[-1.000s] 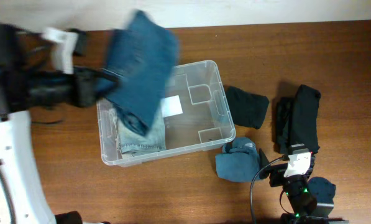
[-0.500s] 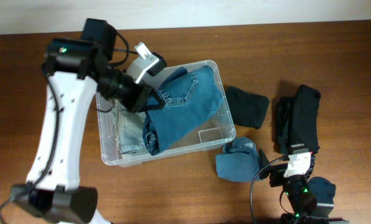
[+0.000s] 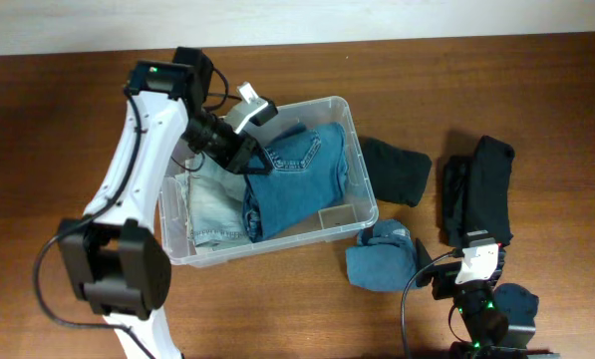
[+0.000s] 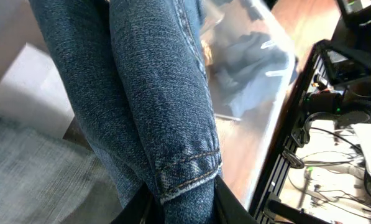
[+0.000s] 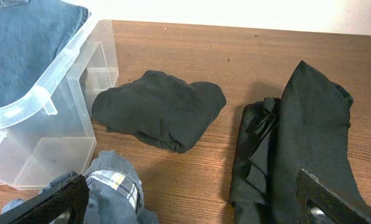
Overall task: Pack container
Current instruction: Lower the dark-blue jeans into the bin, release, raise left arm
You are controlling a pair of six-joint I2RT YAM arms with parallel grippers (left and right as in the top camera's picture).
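Note:
The clear plastic container (image 3: 356, 158) sits mid-table. Inside lie pale folded jeans (image 3: 213, 204) on the left and dark blue jeans (image 3: 295, 179) across the middle. My left gripper (image 3: 249, 157) is inside the container, shut on the dark blue jeans (image 4: 154, 106), which fill the left wrist view. My right gripper (image 3: 473, 267) is open and empty near the front right edge, its fingers (image 5: 48, 202) wide apart above a blue garment (image 5: 114, 186). The container's corner (image 5: 48, 99) shows at the left of the right wrist view.
A black folded garment (image 3: 397, 170) lies right of the container, also in the right wrist view (image 5: 157, 112). A larger black garment (image 3: 481, 189) lies at the right (image 5: 297, 143). A crumpled blue garment (image 3: 382, 257) lies by the container's front right corner.
My left arm has swung the dark blue jeans from above the container's left side down into it. They now lie lower and more folded inside. The right arm has not moved.

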